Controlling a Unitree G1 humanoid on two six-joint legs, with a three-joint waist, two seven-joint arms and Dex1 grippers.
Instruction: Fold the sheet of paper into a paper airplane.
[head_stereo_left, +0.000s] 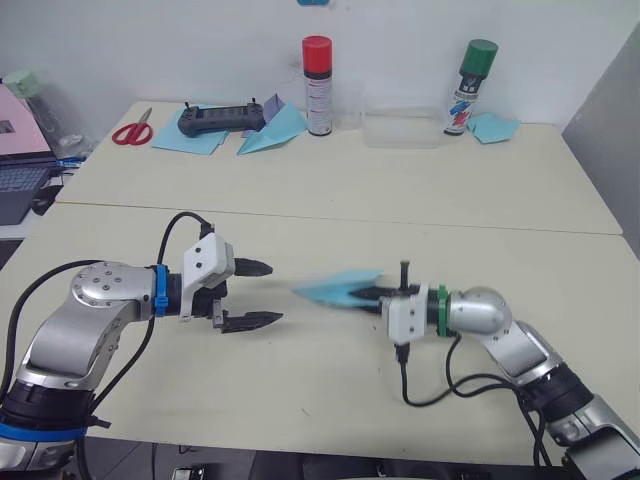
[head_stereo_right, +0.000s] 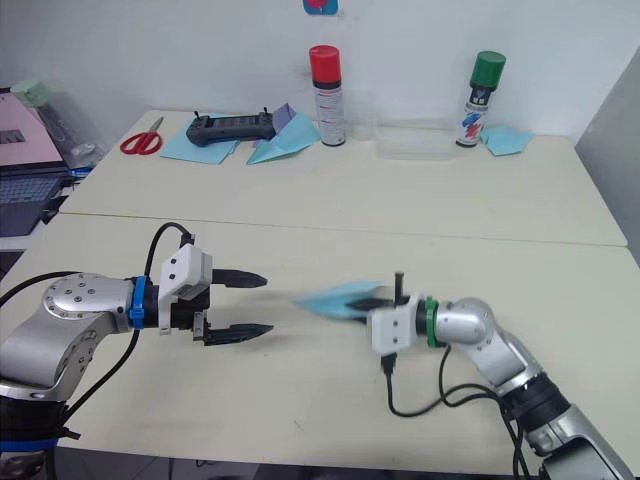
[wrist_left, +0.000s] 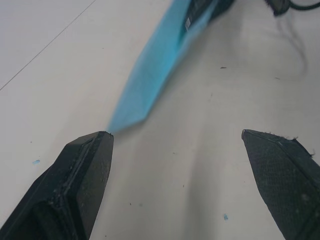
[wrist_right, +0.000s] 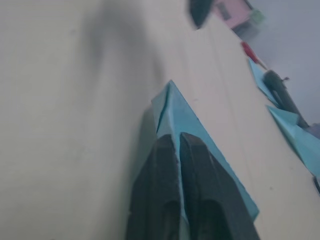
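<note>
The right gripper (head_stereo_left: 372, 293) is clamped on the paper airplane (head_stereo_left: 335, 288), a pointed light-blue wedge held just above the table (head_stereo_left: 330, 205), its nose aimed across at the left gripper (head_stereo_left: 258, 294). In the right wrist view the two black fingers (wrist_right: 170, 185) press together over the folded layers, with the wedge's tip jutting out past them. The left gripper, near the airplane's nose but apart from it, has its fingers spread and holds nothing; in the left wrist view the paper's tip lies just beyond one finger (wrist_left: 82, 175), though whether it touches is hard to tell. Well beyond the airplane, along the table's far edge, stand a red-capped spray can (head_stereo_left: 317, 86) and a green-capped spray can (head_stereo_left: 470, 87); both carry printed labels, but the writing is too small to read. Beside the red-capped can lie a larger light-blue dart (head_stereo_left: 272, 130), a black controller (head_stereo_left: 220, 119) and red scissors (head_stereo_left: 132, 131).
</note>
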